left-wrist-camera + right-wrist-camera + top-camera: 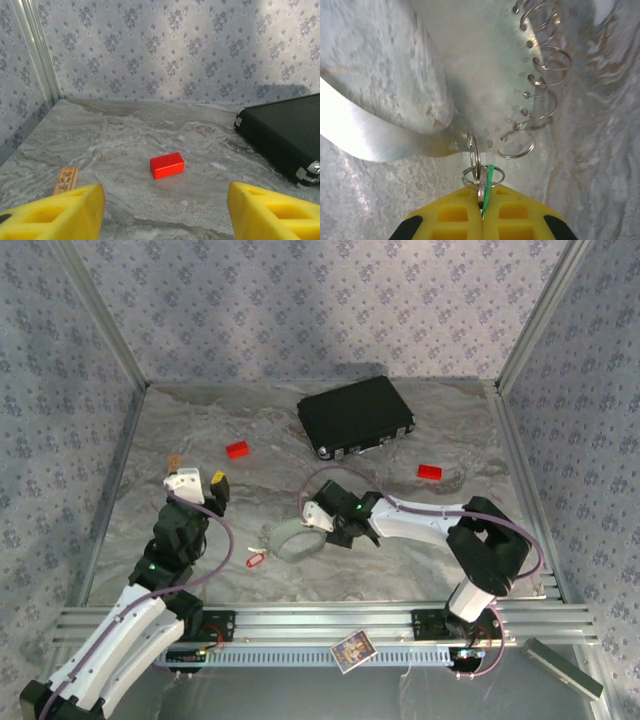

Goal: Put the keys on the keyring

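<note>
My right gripper (482, 202) is shut on the green key (489, 181), pinching its thin green tag and metal blade edge-on. The key's small split ring is linked to a ring that passes through a hole in the keyring (475, 70), a pale shiny band with several more wire rings along its edge. In the top view the right gripper (318, 516) sits at the upper right of the keyring (293, 543). The red key (255, 560) lies on the table just left of the band. My left gripper (165, 220) hangs open over bare table, far left of the band (214, 484).
A black case (355, 415) lies at the back centre, also at the right in the left wrist view (285, 132). One red block (167, 165) sits ahead of the left gripper, another (429, 472) to the right. A small wooden piece (66, 180) lies near the left finger.
</note>
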Motion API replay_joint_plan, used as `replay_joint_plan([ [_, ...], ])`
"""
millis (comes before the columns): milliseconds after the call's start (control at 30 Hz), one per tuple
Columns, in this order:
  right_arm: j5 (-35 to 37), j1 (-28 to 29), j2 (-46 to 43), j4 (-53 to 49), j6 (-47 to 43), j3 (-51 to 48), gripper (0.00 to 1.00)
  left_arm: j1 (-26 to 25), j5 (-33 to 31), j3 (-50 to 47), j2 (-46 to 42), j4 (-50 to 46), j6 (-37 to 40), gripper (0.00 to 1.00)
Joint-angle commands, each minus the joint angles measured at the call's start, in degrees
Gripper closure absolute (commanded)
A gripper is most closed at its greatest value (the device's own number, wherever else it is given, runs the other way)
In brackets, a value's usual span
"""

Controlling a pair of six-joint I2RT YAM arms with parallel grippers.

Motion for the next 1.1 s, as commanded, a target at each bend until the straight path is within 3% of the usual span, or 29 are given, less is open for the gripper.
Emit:
replay_joint_plan([
  [0, 2.96, 0.18, -0.02, -2.41, -0.62, -0.95, 0.89, 0.53, -1.02, -0.95, 0.75, 3.01, -0.32, 0.35],
  [133, 2.44, -0.35, -1.93, -1.78, 0.15, -2.12, 0.69, 0.75, -1.53, -1.63, 2.43, 3.84, 0.40, 0.35],
  [233, -3.87, -2.66, -7.76, 1.30, 3.53, -4.35, 0.60, 0.79, -1.56, -2.45, 3.83, 5.79, 0.76, 0.35],
  [300, -8.69, -5.27, -13.47, 4.07, 4.94, -6.62, 0.41, 0.83, -0.11, -3.06, 5.23, 7.65, 1.44, 0.29],
  [333, -11.44, -7.17, -16.91, 5.51, 6.83, -7.99, 0.39, 0.88, 1.55, -3.17, 6.24, 8.46, 2.27, 0.26],
  [467, -15.38, -15.41, -30.74, 14.44, 12.31, -15.00, 0.37, 1.03, 3.64, -2.65, 11.41, 10.86, 4.46, 0.20],
  [633, -2.95, -27.28, -42.10, 25.52, 16.07, -24.40, 0.26, 4.13, 2.68, -3.27, 18.56, 17.19, 5.82, 0.16],
  [800, 4.17, -41.94, -41.08, 35.65, 22.14, -32.29, 0.25, 9.71, 3.92, -2.63, 22.80, 19.88, 7.01, 0.16],
  [867, 3.16, -47.71, -38.97, 46.15, 24.55, -37.74, 0.25, 12.76, 6.15, -2.73, 23.99, 21.10, 7.78, 0.16],
  [967, 0.08, -51.79, -33.22, 58.08, 26.34, -42.53, 0.25, 17.13, 7.82, -2.71, 26.87, 23.41, 7.09, 0.16],
  [1067, 0.12, -52.26, -30.01, 61.35, 24.53, -42.04, 0.26, 19.50, 8.37, -2.91, 31.55, 28.29, 7.60, 0.16],
])
